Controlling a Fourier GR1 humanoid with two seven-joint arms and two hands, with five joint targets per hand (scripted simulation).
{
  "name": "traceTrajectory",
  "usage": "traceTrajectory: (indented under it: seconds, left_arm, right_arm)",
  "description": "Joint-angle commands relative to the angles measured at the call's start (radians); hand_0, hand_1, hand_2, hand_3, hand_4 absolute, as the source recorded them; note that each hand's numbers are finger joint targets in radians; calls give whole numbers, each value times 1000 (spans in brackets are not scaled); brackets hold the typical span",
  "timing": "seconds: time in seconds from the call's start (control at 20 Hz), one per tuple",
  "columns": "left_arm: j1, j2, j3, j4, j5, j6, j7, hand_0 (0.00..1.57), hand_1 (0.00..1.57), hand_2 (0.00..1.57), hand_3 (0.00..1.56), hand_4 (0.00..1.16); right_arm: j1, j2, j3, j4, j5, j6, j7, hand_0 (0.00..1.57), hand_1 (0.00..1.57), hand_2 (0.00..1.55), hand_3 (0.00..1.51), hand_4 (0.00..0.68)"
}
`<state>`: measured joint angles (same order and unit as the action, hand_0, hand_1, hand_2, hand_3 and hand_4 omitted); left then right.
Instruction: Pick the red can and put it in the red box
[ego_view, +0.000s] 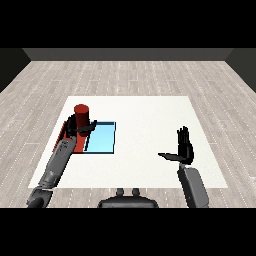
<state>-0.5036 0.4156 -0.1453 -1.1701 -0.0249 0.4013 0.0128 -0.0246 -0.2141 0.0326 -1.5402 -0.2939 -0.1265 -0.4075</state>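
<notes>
A robot's left hand (80, 128) curls around an upright red can (82, 116), holding it over the red tray (64, 134) at the table's (150, 115) left side, beside a light blue tray (101, 138). The right hand (184, 149) hovers well apart, fingers straight and thumb out. The placing step seems underway; next the can likely needs lowering and letting go.

The can (81, 116) stands over the left tray (65, 131), its neighbour tray (102, 140) just right.

Single head view: high, looking down and forward across table (150, 115), forearms entering from lower corners, floor beyond.
</notes>
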Motion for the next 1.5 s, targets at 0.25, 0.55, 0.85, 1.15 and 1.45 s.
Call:
traceTrajectory:
  seconds: [0.25, 0.55, 0.85, 1.15, 1.45]
  left_arm:
    - [-35, 49, 155, 494, 6, -35, -173, 1571, 1571, 1566, 1485, 1091]
    - [-133, 37, 170, 820, -63, 35, -177, 1395, 1395, 1435, 1432, 1046]
    - [-217, 34, 160, 1016, -112, 63, -98, 635, 635, 668, 139, 684]
    - [-245, 36, 194, 1078, -87, -58, -121, 714, 714, 696, 0, 505]
    - [-287, 69, 83, 1147, -207, -112, -23, 0, 0, 0, 0, 0]
  right_arm:
    - [-45, 6, -23, 107, 31, 21, -80, 0, 0, 0, 0, 0]
    - [-47, 6, -24, 76, 43, 16, -93, 0, 0, 0, 0, 0]
    - [-26, 0, -35, 46, 39, 35, -129, 0, 0, 0, 0, 0]
    - [-4, 25, 0, 16, 62, 34, -137, 0, 0, 0, 0, 0]
    - [11, 25, 0, -1, 58, 52, -153, 0, 0, 0, 0, 0]
